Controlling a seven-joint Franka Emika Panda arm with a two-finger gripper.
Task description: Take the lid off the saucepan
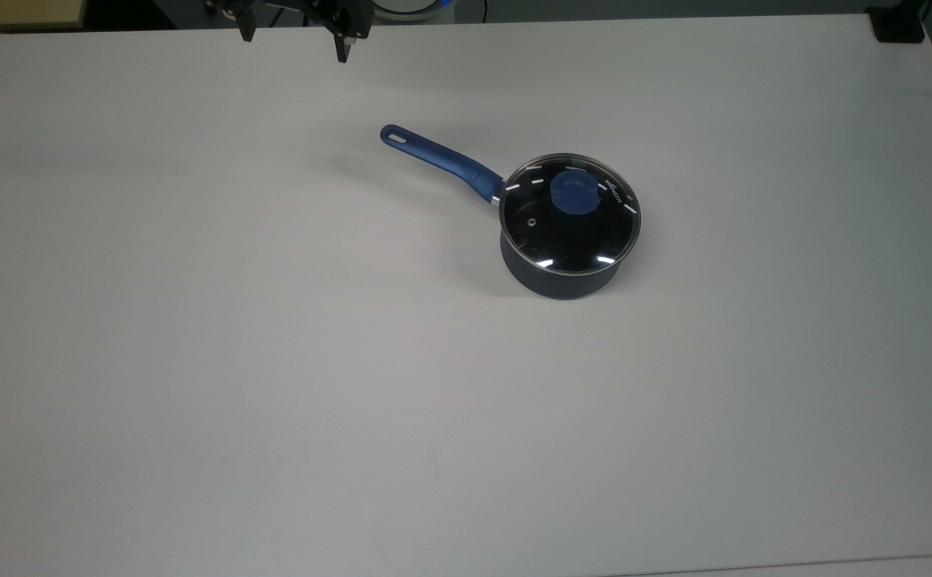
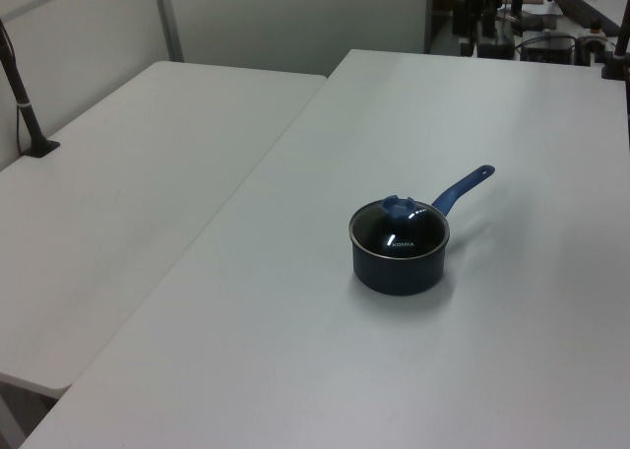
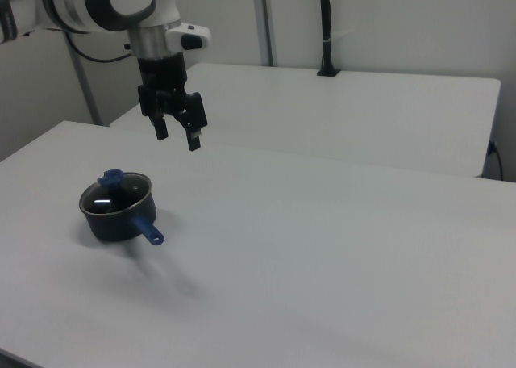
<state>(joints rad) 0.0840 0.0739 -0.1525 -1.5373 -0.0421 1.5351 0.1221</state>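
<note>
The saucepan (image 1: pixel 566 276) is a small dark pot standing on the white table (image 1: pixel 273 385), a little right of the middle in the top view. Its long blue handle (image 1: pixel 437 154) points toward the top view's upper left. The glass lid (image 1: pixel 554 236) with its blue knob (image 1: pixel 574 195) sits flat on the pot's rim. My gripper (image 1: pixel 295 42) is open and empty at the table's far edge, well apart from the pot. In the right view the gripper (image 3: pixel 177 135) hangs high above the table, up and to the right of the saucepan (image 3: pixel 109 221) and lid (image 3: pixel 113 195).
A second white table (image 2: pixel 148 173) adjoins this one along a seam. A black clamp (image 1: pixel 898 24) sits at the top view's upper right corner. A dark post (image 3: pixel 326 29) stands on the far table in the right view.
</note>
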